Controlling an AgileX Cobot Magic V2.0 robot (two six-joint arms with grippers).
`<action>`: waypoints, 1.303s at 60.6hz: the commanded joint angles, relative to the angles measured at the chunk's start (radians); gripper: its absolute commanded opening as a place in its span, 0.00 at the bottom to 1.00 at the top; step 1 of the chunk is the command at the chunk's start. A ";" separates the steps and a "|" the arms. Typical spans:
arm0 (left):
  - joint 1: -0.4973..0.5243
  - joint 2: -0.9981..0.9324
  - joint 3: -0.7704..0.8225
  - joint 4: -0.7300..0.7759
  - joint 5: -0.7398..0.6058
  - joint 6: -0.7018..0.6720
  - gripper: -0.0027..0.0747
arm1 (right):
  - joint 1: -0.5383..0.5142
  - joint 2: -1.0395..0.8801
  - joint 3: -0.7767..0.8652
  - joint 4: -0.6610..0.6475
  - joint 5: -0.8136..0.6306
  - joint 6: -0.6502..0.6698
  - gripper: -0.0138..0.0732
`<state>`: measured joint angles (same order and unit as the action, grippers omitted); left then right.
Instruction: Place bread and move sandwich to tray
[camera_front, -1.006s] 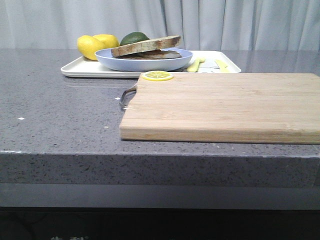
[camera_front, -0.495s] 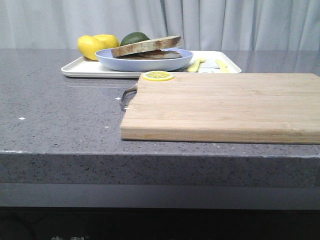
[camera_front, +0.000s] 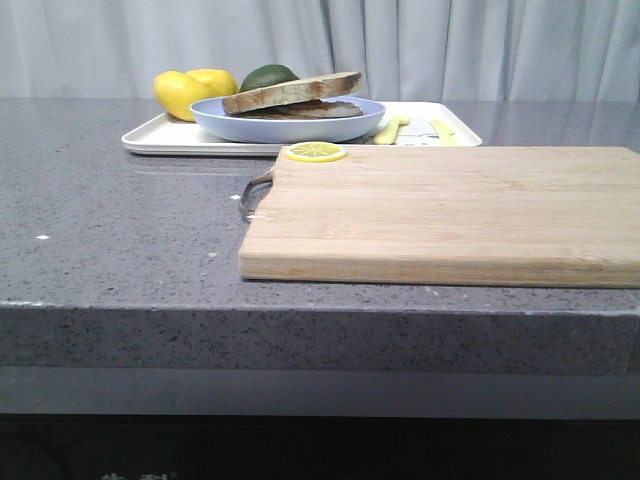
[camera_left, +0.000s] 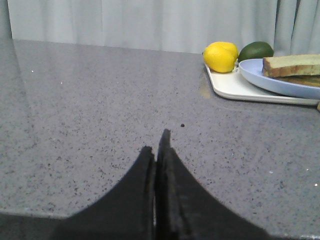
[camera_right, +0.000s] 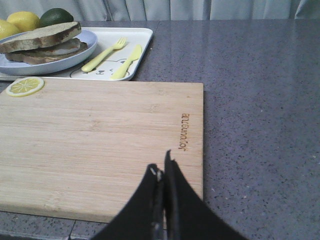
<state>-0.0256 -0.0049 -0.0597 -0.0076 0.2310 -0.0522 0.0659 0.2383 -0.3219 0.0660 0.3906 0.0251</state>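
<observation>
The bread (camera_front: 292, 91) lies as the top slice of the sandwich on the round pale-blue plate (camera_front: 287, 125), and the plate stands on the white tray (camera_front: 160, 138) at the back of the counter. The stack also shows in the right wrist view (camera_right: 42, 36) and the left wrist view (camera_left: 292, 65); the egg is mostly hidden between the slices. My left gripper (camera_left: 156, 145) is shut and empty over bare counter, well short of the tray (camera_left: 230, 86). My right gripper (camera_right: 162, 167) is shut and empty over the near edge of the wooden cutting board (camera_right: 100, 140). Neither gripper shows in the front view.
Two lemons (camera_front: 185, 92) and a lime (camera_front: 268, 75) sit on the tray behind the plate. A yellow toy fork (camera_right: 102, 54) and knife (camera_right: 127, 61) lie on the tray's right part. A lemon slice (camera_front: 316, 152) lies on the cutting board's (camera_front: 440, 210) far left corner.
</observation>
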 joint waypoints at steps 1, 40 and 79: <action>0.003 -0.022 0.030 -0.010 -0.166 -0.002 0.01 | 0.001 0.009 -0.029 -0.001 -0.075 -0.002 0.09; 0.003 -0.022 0.065 -0.010 -0.239 -0.002 0.01 | 0.001 0.009 -0.029 -0.001 -0.075 -0.002 0.09; 0.003 -0.022 0.065 -0.010 -0.239 -0.002 0.01 | 0.001 0.009 -0.029 -0.001 -0.075 -0.002 0.09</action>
<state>-0.0256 -0.0049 0.0056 -0.0093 0.0870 -0.0522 0.0659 0.2383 -0.3219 0.0660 0.3906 0.0251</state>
